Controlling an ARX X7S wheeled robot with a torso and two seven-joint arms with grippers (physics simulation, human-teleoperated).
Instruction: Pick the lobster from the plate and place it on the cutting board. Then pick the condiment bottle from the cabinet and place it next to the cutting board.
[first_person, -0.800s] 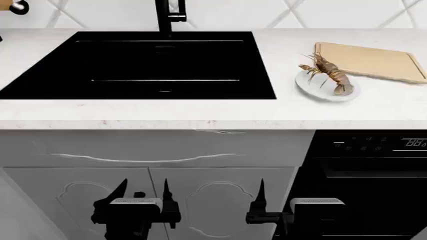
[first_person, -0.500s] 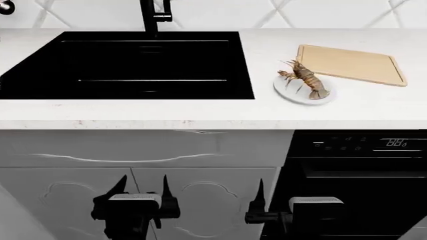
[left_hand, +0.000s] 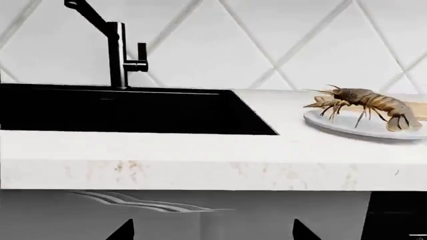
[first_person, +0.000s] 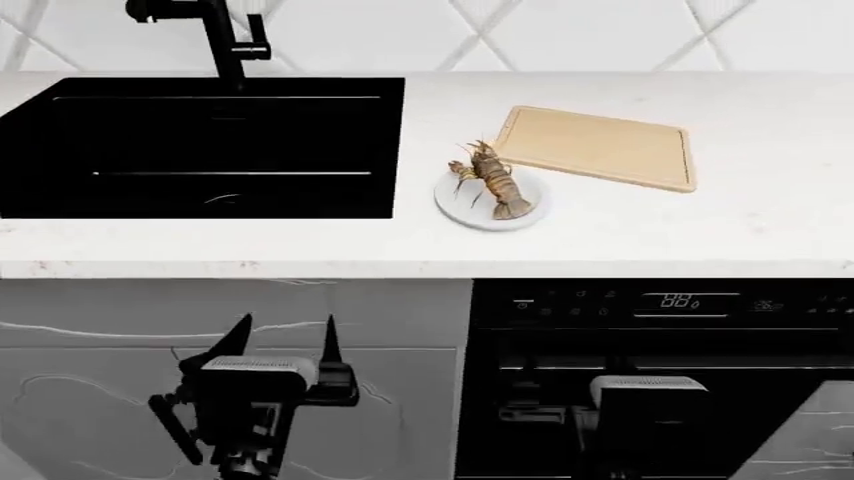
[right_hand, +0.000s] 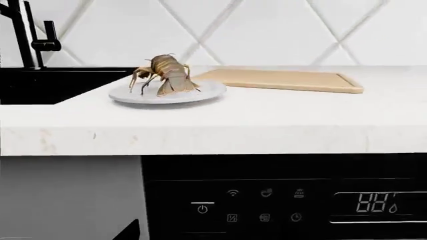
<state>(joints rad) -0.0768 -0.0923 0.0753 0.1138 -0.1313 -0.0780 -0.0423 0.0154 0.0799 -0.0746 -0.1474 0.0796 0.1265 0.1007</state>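
The brown-tan lobster (first_person: 495, 181) lies on the white plate (first_person: 461, 207) on the counter, touching the near-left corner of the tan cutting board (first_person: 598, 147). It also shows in the left wrist view (left_hand: 365, 100) and the right wrist view (right_hand: 167, 73) with the plate (right_hand: 200, 92) and board (right_hand: 280, 80). My left gripper (first_person: 286, 335) is open and empty, low before the cabinet doors; its tips show in the left wrist view (left_hand: 213, 231). My right gripper (first_person: 601, 400) is low before the oven, dark against it, one fingertip (right_hand: 131, 232) far off centre. The condiment bottle is out of view.
A black sink (first_person: 200, 150) with a black faucet (first_person: 220, 35) lies left of the plate. A black oven with a control panel (first_person: 667, 302) sits under the counter below the board. Grey cabinet doors (first_person: 120, 380) are at the lower left. A tiled wall backs the counter.
The head view has shifted right along the counter: sink, plate, lobster and board now sit further left in it. Both grippers stay low and empty, the right one now before the oven.
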